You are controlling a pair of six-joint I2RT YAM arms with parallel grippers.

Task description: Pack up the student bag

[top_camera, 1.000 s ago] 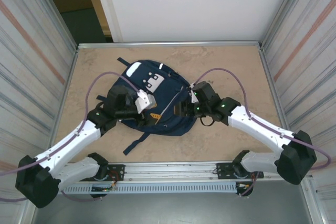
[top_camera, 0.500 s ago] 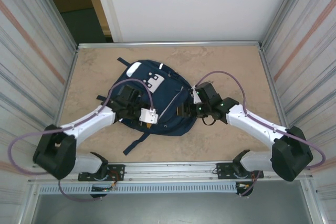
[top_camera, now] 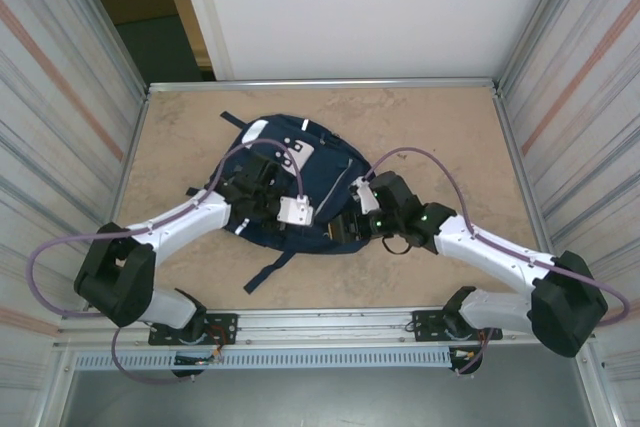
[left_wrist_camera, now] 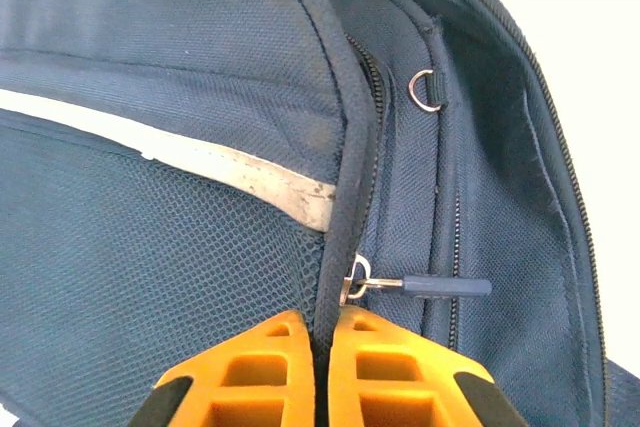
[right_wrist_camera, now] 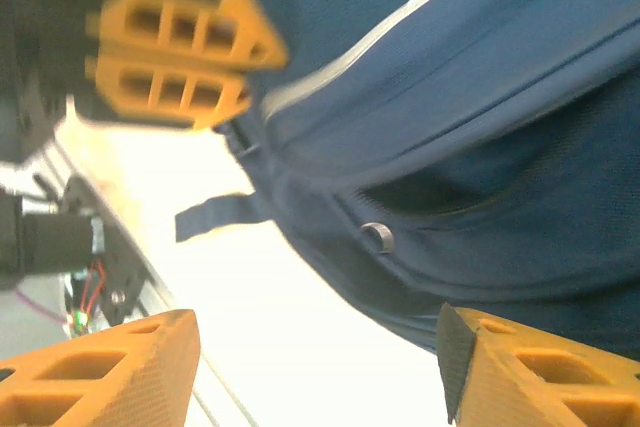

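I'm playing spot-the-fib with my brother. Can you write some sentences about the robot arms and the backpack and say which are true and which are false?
1. The backpack is dark blue. True.
2. The left gripper is wide open. False: it is shut, pinching a seam of the backpack.
3. The right gripper is open. True.
4. The backpack hangs on a wall. False: it lies flat on the table.
5. A zipper pull sits close to the left gripper. True.
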